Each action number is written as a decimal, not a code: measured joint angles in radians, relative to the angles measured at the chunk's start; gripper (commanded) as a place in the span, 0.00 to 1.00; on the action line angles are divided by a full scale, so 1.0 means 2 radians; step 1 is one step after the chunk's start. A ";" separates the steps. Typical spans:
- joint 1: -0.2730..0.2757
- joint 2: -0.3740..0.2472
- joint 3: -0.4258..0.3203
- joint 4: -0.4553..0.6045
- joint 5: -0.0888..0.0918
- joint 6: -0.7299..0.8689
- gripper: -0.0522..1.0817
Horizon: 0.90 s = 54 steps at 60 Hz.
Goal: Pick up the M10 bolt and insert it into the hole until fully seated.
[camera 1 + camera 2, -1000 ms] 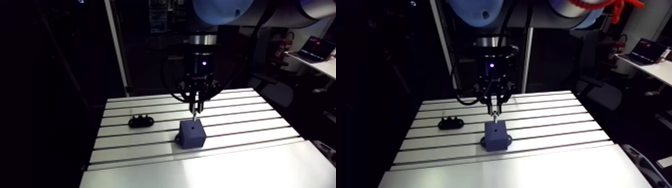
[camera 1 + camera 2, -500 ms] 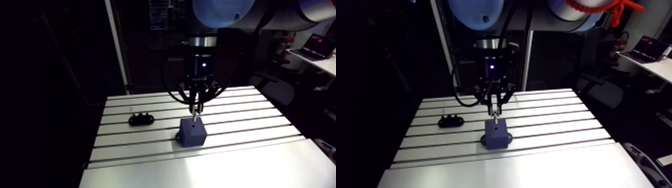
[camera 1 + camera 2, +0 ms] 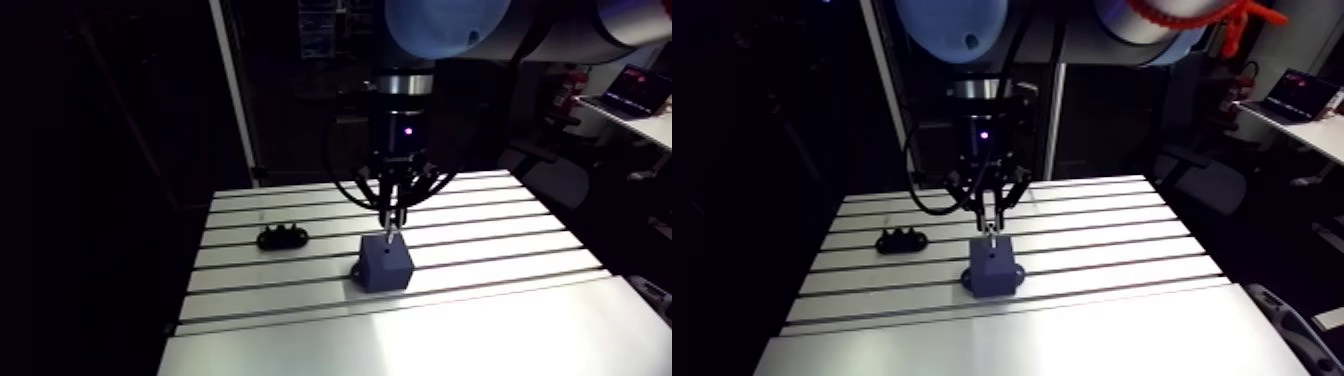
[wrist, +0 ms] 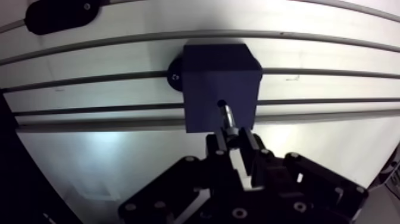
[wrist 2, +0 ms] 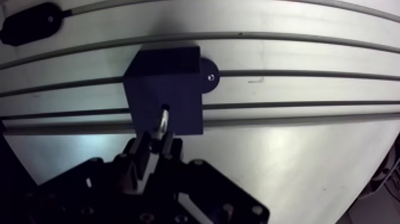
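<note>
At the mouth of the hole (image 4: 221, 103), the M10 bolt (image 4: 227, 117) hangs shank-down with its tip meeting the opening. Whether the tip has entered cannot be told from either view. The hole is in the top face of a dark blue block (image 4: 208, 71). Most of the bright shank shows above that face, so the bolt is not seated.

Judgement: the pick-up is done and the insertion step is in hand, at its very start. The next move calls for a straight downward push along the hole's axis, with the shank kept upright. In the wrist view the bolt appears to lean slightly, though the wide lens may account for this. Any real tilt could make it catch on the rim.

The tool (image 4: 233, 140) is nearly closed, its two fingers (image 4: 219, 142) pinching the bolt's upper end between them. It touches nothing else and stands clear above the block.

The block sits on the slotted surface (image 3: 480, 250), held by round feet (image 4: 174, 76) at two opposite sides. A black fixture (image 3: 282, 239) lies well apart from the block, untouched.
</note>
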 measured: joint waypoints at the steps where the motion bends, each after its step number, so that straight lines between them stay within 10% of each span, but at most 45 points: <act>1: 0.000 0.000 0.000 0.000 0.000 0.000 1.00; 54: 0.000 0.000 0.013 -0.003 0.001 0.001 1.00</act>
